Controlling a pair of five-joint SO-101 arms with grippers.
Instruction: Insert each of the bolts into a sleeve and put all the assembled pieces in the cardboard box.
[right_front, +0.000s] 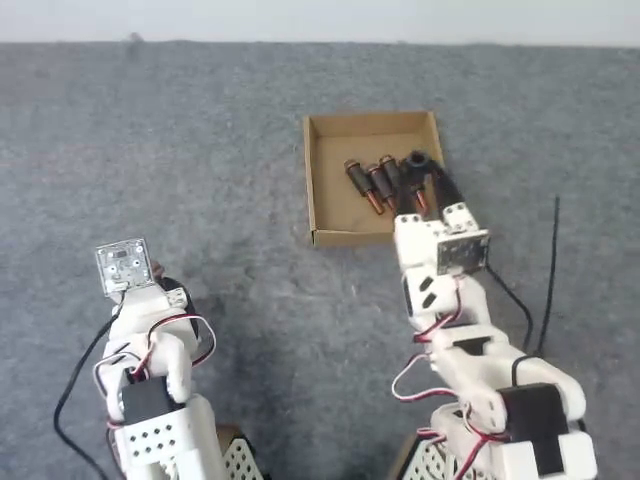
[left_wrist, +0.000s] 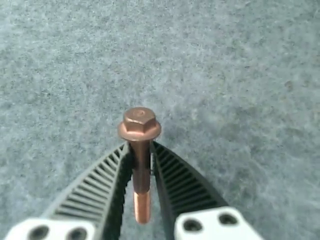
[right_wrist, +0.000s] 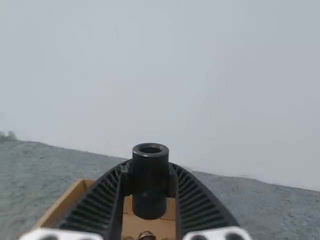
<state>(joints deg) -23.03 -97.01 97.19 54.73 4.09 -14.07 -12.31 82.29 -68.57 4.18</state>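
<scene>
The left hand (left_wrist: 140, 150) is shut tight on a copper bolt (left_wrist: 139, 125), at the lower left of the high view. The right hand (right_wrist: 149, 170) squeezes a black sleeve (right_wrist: 150, 156) over the cardboard box (right_front: 325, 190), near the top middle. Some put-together pieces (right_front: 372, 185) lie inside the box.

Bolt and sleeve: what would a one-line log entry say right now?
left gripper: shut on bolt | right gripper: shut on sleeve, over cardboard box | assembled pieces: in box
</scene>
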